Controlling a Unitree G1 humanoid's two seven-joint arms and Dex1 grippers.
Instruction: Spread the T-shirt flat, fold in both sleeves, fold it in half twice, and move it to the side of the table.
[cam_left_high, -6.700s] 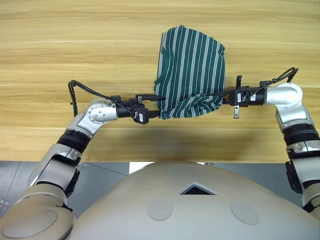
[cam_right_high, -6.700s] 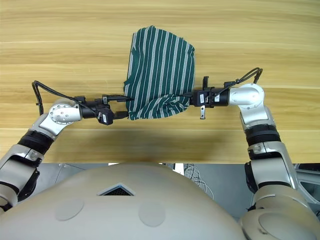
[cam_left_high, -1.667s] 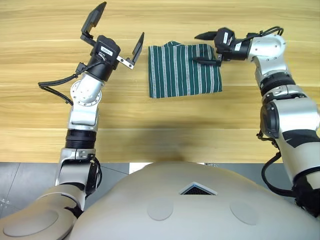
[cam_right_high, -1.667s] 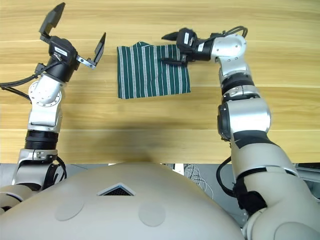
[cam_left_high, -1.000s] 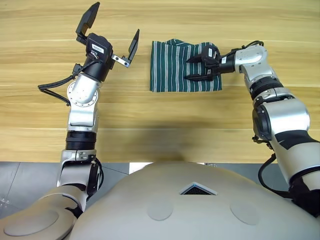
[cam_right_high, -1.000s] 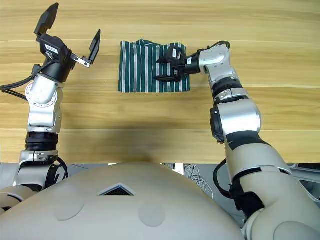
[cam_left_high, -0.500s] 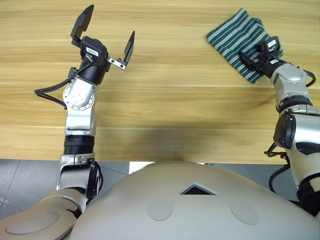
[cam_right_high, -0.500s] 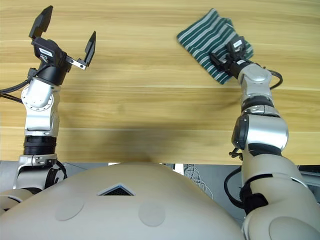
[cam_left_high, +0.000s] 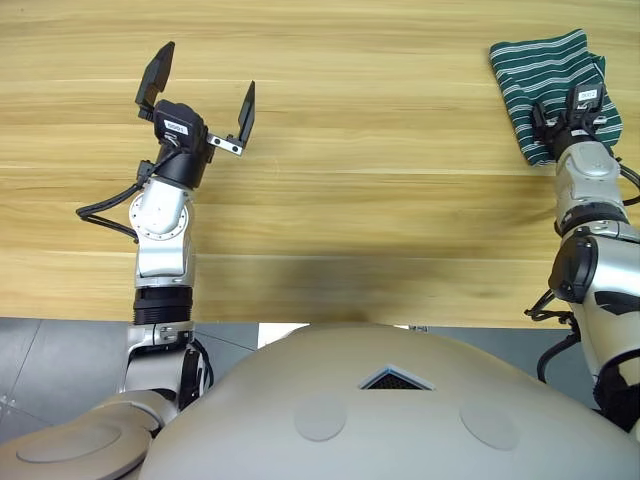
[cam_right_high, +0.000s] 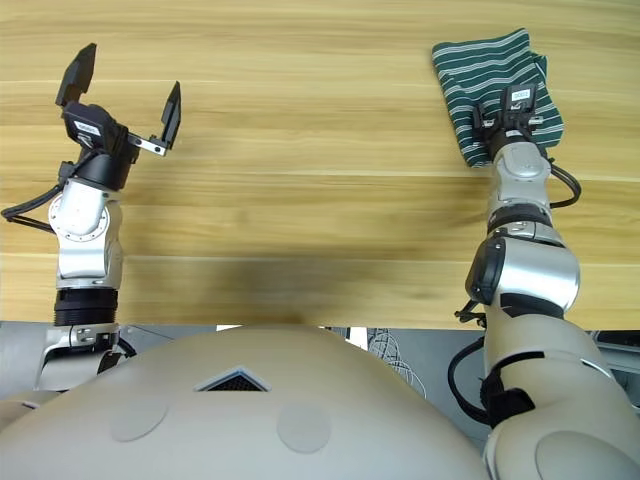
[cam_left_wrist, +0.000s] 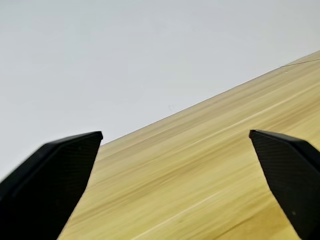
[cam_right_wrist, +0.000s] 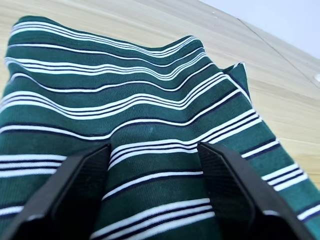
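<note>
Right wrist view: right tool (cam_right_wrist: 152, 152) seen part open on folded T-shirt (cam_right_wrist: 125, 95), cloth no longer pinched between fingers (cam_right_wrist: 65, 195). T-shirt placed at far right side of counter (cam_left_high: 380, 150), folded into compact striped packet, near edge slightly rumpled. Left tool (cam_left_high: 207, 70) held up over left part of counter, spread wide, nothing held. Fabric judged light, soft, limp; layers likely to be shifted if only top layer is pulled. Hold best taken across full stack near folded edge. Task judged nearly done; backing away remains.
</note>
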